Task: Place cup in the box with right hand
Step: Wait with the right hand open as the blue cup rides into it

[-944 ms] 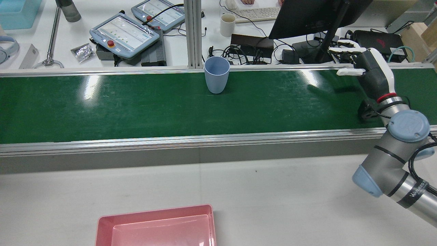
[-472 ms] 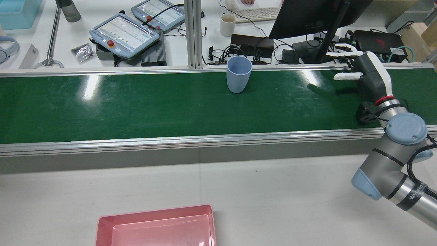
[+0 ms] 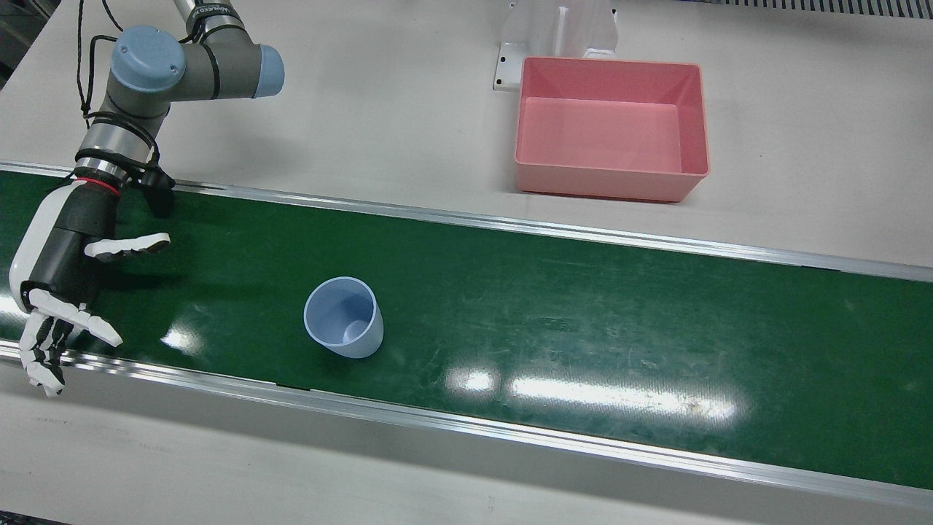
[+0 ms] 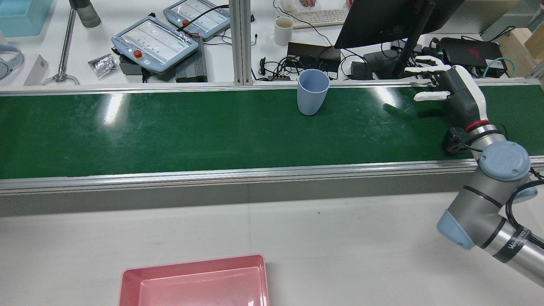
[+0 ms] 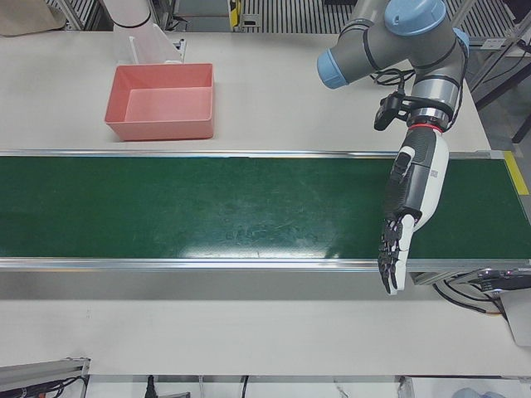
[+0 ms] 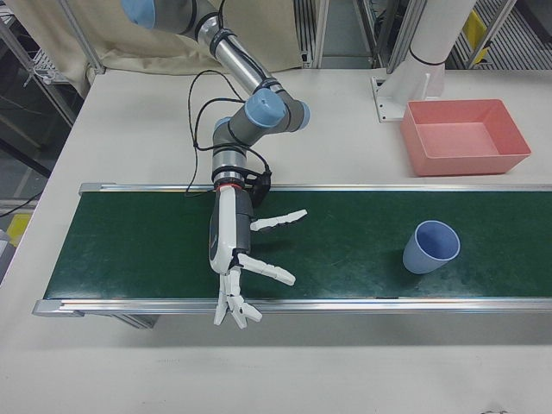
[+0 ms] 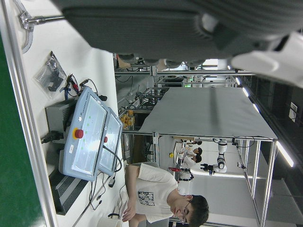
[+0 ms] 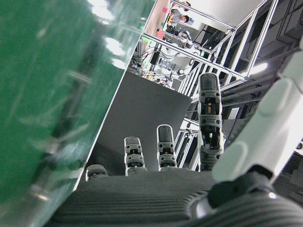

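- The green conveyor belt [image 3: 583, 306] is the largest thing here and runs across the whole station. I use it as my landmark.
- The pink box [image 3: 611, 182] sits off the belt, on the white table on the robot's side. It is empty and open at the top.
- My right hand [image 3: 62, 270] hovers over one end of the belt, reaching toward its operators' edge. It holds nothing, and its fingers [image 3: 44, 350] are spread wide, with the thumb standing off to the side toward the cup.
- My left hand [image 5: 406, 215] hangs over the opposite end of the belt. Its fingers are stretched out straight and it is empty.
- The pale blue cup [image 3: 344, 318] stands upright on the belt, close to the operators' edge. It is well apart from my right hand, with bare belt between them.
- Step in hand, as I judge it: the approach. The cup is not yet grasped and nothing is in the box.
- The next move calls for bringing my right hand level with the cup's side. I then wrap the fingers around its wall without tipping it, lift it, and carry it across the belt's robot-side rail to the box.
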Robot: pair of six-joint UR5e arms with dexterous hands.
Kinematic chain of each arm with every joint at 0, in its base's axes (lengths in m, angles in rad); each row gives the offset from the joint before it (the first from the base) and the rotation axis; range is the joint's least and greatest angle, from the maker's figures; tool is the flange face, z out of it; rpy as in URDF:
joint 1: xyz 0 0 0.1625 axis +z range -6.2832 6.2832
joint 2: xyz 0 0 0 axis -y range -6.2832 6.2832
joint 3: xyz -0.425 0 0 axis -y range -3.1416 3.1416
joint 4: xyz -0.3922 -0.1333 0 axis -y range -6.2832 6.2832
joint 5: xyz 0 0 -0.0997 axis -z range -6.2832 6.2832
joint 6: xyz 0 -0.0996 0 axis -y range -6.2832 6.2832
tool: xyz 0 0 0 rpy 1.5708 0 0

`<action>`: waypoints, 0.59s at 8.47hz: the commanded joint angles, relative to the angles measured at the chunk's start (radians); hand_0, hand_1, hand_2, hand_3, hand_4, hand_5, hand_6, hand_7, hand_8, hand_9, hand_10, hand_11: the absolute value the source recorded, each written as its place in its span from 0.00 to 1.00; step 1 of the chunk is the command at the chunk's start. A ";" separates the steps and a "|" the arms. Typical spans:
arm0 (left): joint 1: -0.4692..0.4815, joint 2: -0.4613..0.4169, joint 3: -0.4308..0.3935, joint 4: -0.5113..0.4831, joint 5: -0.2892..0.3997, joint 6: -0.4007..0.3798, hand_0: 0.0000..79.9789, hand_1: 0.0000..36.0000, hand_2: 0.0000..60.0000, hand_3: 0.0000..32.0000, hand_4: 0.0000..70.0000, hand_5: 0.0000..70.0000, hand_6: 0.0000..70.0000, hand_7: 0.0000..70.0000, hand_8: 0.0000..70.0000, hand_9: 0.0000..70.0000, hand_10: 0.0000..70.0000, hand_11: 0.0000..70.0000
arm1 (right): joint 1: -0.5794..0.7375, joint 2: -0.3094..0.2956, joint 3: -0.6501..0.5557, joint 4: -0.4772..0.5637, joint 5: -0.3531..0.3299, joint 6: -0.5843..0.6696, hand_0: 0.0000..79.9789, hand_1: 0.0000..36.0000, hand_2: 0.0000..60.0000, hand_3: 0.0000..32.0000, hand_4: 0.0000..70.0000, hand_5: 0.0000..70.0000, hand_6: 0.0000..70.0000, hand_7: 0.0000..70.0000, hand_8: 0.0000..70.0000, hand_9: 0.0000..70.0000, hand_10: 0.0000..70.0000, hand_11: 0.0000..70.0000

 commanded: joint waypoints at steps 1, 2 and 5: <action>0.000 0.000 0.002 0.000 0.000 0.000 0.00 0.00 0.00 0.00 0.00 0.00 0.00 0.00 0.00 0.00 0.00 0.00 | 0.001 -0.002 -0.002 0.000 0.000 0.001 0.57 0.03 0.01 0.51 0.66 0.01 0.05 0.47 0.11 0.23 0.00 0.00; 0.000 0.000 0.002 0.000 0.000 0.000 0.00 0.00 0.00 0.00 0.00 0.00 0.00 0.00 0.00 0.00 0.00 0.00 | 0.001 -0.002 -0.005 0.000 0.000 0.000 0.57 0.03 0.02 0.50 0.67 0.01 0.05 0.47 0.11 0.23 0.00 0.00; 0.000 0.000 0.002 0.000 0.000 0.000 0.00 0.00 0.00 0.00 0.00 0.00 0.00 0.00 0.00 0.00 0.00 0.00 | 0.003 0.001 -0.007 0.000 0.002 0.000 0.56 0.03 0.02 0.48 0.70 0.01 0.06 0.48 0.11 0.23 0.00 0.00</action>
